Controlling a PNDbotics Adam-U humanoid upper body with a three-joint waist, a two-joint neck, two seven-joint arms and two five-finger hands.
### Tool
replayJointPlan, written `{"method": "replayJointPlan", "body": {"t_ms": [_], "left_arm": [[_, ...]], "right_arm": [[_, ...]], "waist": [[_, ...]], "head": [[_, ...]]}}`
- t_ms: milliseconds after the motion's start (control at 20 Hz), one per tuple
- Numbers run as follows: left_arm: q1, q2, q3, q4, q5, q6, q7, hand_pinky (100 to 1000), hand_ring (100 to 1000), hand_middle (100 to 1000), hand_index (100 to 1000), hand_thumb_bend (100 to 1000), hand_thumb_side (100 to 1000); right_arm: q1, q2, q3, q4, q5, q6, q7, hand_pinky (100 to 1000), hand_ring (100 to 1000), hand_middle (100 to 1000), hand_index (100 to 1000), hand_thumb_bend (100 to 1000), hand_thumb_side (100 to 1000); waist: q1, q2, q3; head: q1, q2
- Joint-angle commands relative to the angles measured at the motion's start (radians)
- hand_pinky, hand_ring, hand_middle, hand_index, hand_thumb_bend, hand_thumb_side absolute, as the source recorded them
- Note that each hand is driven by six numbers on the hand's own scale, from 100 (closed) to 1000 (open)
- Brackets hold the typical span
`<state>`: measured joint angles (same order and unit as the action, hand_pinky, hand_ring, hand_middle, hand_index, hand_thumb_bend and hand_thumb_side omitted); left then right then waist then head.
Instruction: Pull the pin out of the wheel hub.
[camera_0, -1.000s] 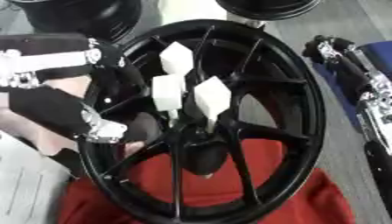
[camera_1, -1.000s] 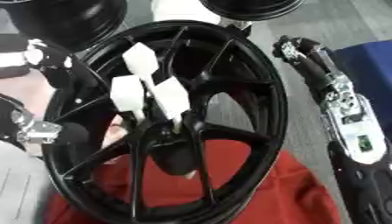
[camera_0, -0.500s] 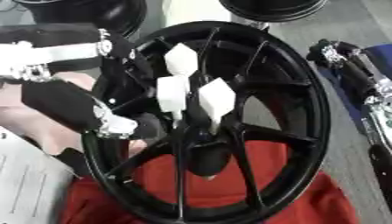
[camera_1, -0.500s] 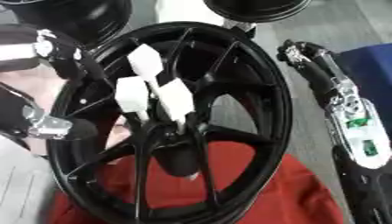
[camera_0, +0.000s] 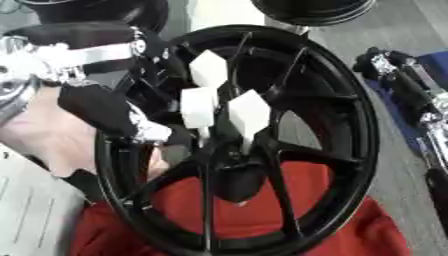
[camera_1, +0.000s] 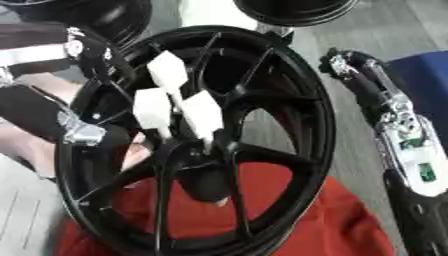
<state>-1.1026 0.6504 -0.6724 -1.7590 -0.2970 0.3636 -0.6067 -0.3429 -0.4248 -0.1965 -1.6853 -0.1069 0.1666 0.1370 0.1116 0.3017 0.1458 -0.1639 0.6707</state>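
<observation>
Glossy black metal wheel (camera_0: 341, 150) with smooth spokes; three matt white plastic-looking pins (camera_0: 248, 114) at its hub; soft red cloth (camera_0: 245, 215) beneath at 6 o'clock

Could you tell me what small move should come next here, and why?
Probably bring the left hand rightwards to the nearest white pin and grasp it: three pins stand in the hub, the left hand sits by the rim's left side touching none, and the right hand is outside the wheel.
</observation>
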Motion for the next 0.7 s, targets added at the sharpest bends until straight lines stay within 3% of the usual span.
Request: {"method": "replayJointPlan", "body": {"t_ms": [50, 350, 700], "left_arm": [[-0.017, -0.016, 0.009, 0.046, -0.037, -0.027, 0.009, 733, 709, 744, 818, 557, 532], [-0.016, -0.044, 0.014, 0.107, -0.059, -0.055, 0.030, 722, 675, 705, 796, 533, 507], [-0.015, -0.059, 0.012, 0.122, -0.037, -0.050, 0.022, 712, 647, 674, 777, 505, 462]], "right_arm": [[-0.016, -0.006, 0.002, -0.013, 0.004, -0.001, 0.006, 935, 788, 611, 657, 100, 593], [-0.020, -0.003, 0.006, -0.013, 0.004, -0.001, 0.011, 935, 789, 611, 658, 100, 597], [-0.024, -0.001, 0.006, -0.012, 0.004, -0.001, 0.012, 935, 789, 611, 658, 100, 598]], "waist": [[-0.006, -0.029, -0.002], [-0.009, -0.025, -0.006], [-0.012, -0.022, -0.009]], "head": [[0.013, -0.018], [0.026, -0.023], [0.024, -0.016]]}}
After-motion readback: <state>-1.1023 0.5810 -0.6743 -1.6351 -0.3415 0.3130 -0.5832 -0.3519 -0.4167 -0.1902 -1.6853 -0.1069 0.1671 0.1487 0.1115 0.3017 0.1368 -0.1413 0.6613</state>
